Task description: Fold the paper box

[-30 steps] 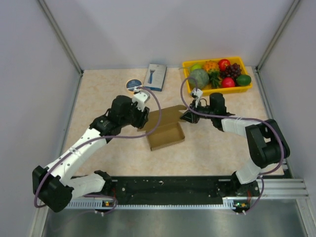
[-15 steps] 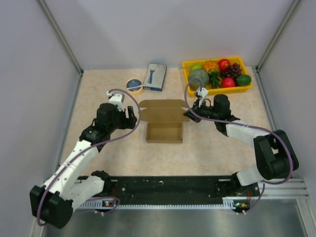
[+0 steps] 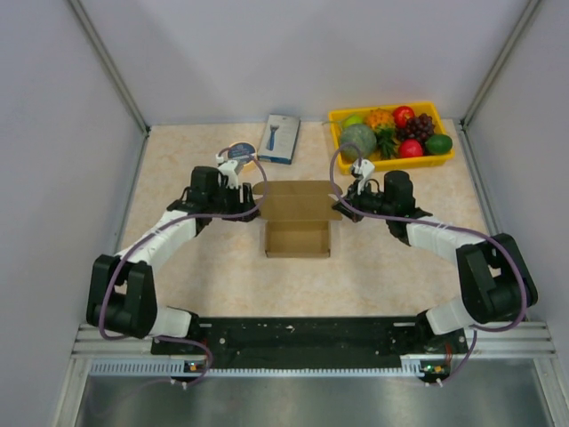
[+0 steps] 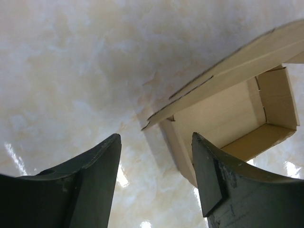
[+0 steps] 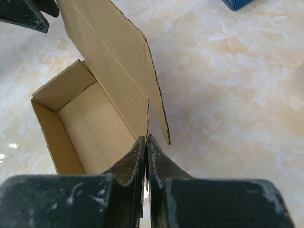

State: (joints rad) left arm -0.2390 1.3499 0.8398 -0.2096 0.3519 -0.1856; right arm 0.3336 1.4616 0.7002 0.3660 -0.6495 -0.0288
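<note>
The paper box stands mid-table as an open brown tray with its lid raised along the back edge. In the right wrist view, my right gripper is shut on the near edge of the lid, whose cardboard runs in between the pads. From above, that gripper sits at the lid's right end. My left gripper is at the lid's left end, open. In the left wrist view its jaws stand apart over bare table, and the box lies just ahead to the right, untouched.
A yellow tray of fruit stands at the back right, close behind my right arm. A blue-and-white printed box and a round tin lie at the back, just behind my left gripper. Walls close in both sides.
The box went from skewed to square with its lid upright. My left gripper let go, drew left, then came back to the lid's left end. My right gripper shut on the lid.
</note>
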